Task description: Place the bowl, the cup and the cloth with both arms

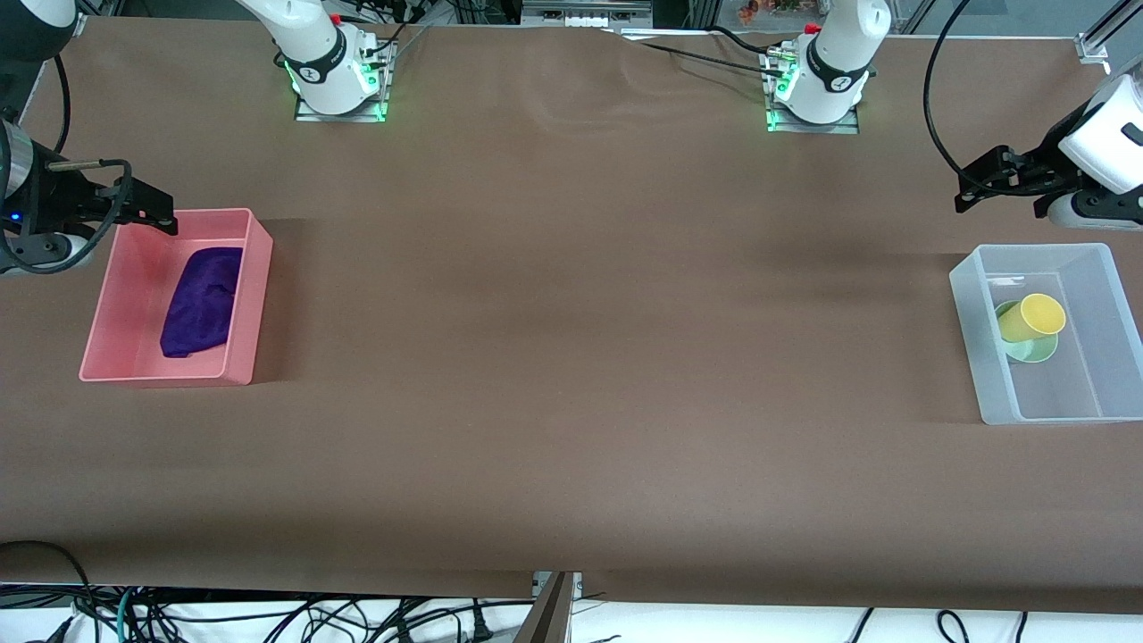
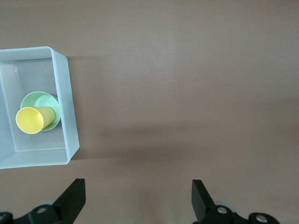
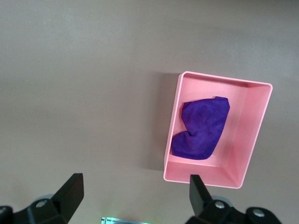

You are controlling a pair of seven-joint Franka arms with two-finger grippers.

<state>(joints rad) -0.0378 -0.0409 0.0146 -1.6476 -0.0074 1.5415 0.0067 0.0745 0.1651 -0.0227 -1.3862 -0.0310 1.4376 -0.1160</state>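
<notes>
The cloth (image 1: pixel 202 301) lay in the pink bin (image 1: pixel 253 295), the cup (image 1: pixel 1032 319) tipped on the bowl (image 1: pixel 1034 349) in the clear bin (image 1: pixel 978 330). Both the left gripper (image 1: pixel 1005 183) and the right gripper (image 1: pixel 147 210) hung empty, jaws apart, each by its own bin's edge.

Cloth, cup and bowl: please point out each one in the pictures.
cloth (image 1: pixel 202 302), front view, middle of the purple fabric.
cup (image 1: pixel 1041 314), front view, inside of its yellow mouth.
bowl (image 2: pixel 38 99), left wrist view, green inside above the cup.
</notes>
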